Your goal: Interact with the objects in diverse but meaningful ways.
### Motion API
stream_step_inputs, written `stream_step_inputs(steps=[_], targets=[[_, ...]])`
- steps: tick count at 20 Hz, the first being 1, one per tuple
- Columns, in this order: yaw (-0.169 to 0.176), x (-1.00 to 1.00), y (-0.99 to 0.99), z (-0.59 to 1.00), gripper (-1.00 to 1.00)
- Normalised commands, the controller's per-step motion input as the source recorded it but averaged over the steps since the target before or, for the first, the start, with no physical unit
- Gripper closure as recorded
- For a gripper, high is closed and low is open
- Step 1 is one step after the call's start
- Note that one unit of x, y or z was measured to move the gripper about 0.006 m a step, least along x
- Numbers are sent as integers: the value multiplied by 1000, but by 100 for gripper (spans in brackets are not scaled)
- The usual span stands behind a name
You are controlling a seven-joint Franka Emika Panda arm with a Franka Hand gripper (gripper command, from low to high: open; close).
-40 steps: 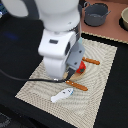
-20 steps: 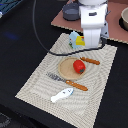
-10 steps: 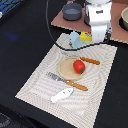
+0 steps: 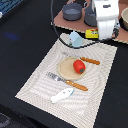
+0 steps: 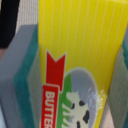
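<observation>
Exterior view: the white arm (image 4: 107,17) reaches down at the surface's far edge. Wrist view: the tool's grey pads (image 5: 17,75) flank a yellow butter box (image 5: 82,55); contact is unclear.

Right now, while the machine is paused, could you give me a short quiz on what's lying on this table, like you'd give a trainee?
1. True or false: the red tomato sits on the tan plate.
2. Where does the white fish lie? A: on the plate. B: on the striped mat. C: in a grey pot.
3. Fill in: in the wrist view, the red banner on the yellow box reads ____.

Key: 1 true. 2 B. 3 BUTTER.
</observation>
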Motion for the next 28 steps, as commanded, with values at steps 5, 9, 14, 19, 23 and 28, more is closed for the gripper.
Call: stream_step_inputs(steps=[5,9,14,19,23,28], targets=[[18,295,190,-29,-100],[15,265,201,-20,-100],[25,198,180,55,-100],[157,-354,205,382,-100],[161,-772,185,30,-100],[142,-782,130,48,-100]])
